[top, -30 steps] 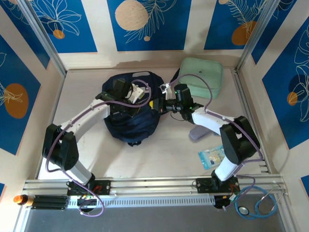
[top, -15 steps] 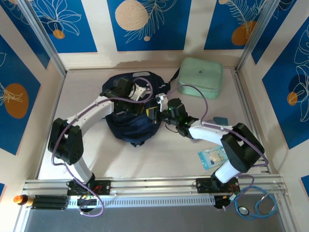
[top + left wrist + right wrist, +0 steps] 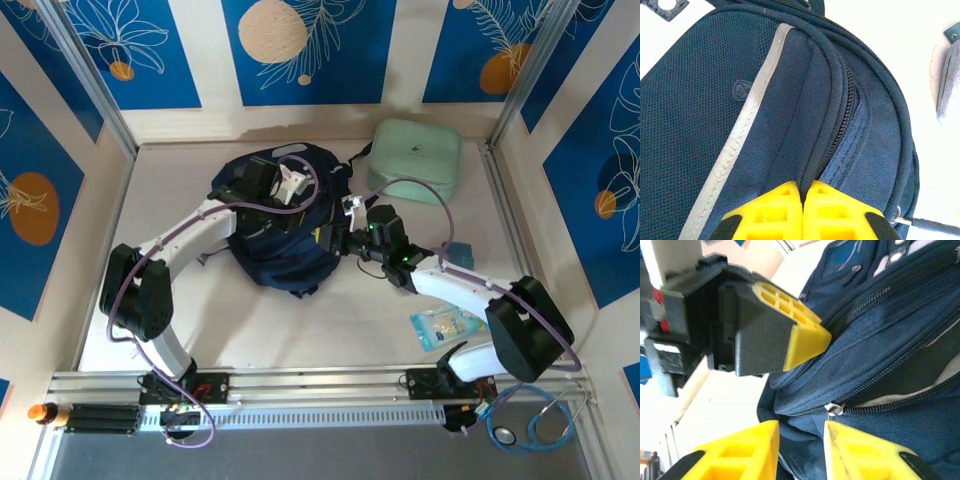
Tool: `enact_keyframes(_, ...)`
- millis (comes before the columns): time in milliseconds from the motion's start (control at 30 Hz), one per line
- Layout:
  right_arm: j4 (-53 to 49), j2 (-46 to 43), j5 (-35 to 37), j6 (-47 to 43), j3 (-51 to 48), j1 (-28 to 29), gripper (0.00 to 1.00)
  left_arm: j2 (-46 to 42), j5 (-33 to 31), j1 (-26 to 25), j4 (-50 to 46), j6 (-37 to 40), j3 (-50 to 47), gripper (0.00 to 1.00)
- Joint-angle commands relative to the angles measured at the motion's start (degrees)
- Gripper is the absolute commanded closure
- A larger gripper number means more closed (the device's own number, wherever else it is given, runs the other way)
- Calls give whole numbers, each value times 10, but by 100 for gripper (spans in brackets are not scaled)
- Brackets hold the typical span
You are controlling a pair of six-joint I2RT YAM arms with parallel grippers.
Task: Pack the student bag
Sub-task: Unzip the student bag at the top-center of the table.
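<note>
The student bag (image 3: 285, 250), dark navy with a pale stripe (image 3: 747, 117), lies mid-table. In the left wrist view my left gripper (image 3: 803, 186) is shut on a fold of the bag's piped edge beside a closed zip (image 3: 847, 107). One of its yellow fingers (image 3: 802, 337) presses on the bag's top seam in the right wrist view. My right gripper (image 3: 326, 238) is at the bag's right side. It stands open (image 3: 801, 427), with navy fabric in the gap. A silver zip pull (image 3: 834, 409) sits just above its right finger, and I cannot tell if they touch.
A mint-green zip case (image 3: 415, 160) stands at the back right. A blue packet (image 3: 445, 325) lies near the right arm's base, and a small teal item (image 3: 458, 250) is beside that arm. A stethoscope (image 3: 530, 422) hangs off the front right rail.
My right gripper's jaws have parted. The right arm has swung outward to the right, and the bag has shifted slightly right. The left gripper stays shut on the bag.
</note>
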Motion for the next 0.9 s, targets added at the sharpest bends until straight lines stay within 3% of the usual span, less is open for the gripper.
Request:
enact_keyframes(0,-22,-15,-46,55,2,-26,65,-35,12,1,57,18,-7,100)
enact_keyframes(133,-13,-23,-46,87,0,-40,55,-36,16,1,60,21,-8,100)
enact_keyframes(200,-53,-20,-22,120,13,-53,49,-36,22,1,59,24,-8,100)
enact_keyframes(300,-140,9,-41,163,60,-80,43,-40,31,1,60,27,-12,100)
enact_keyframes(867,-225,165,-119,269,248,-83,33,-45,41,0,59,24,-28,100)
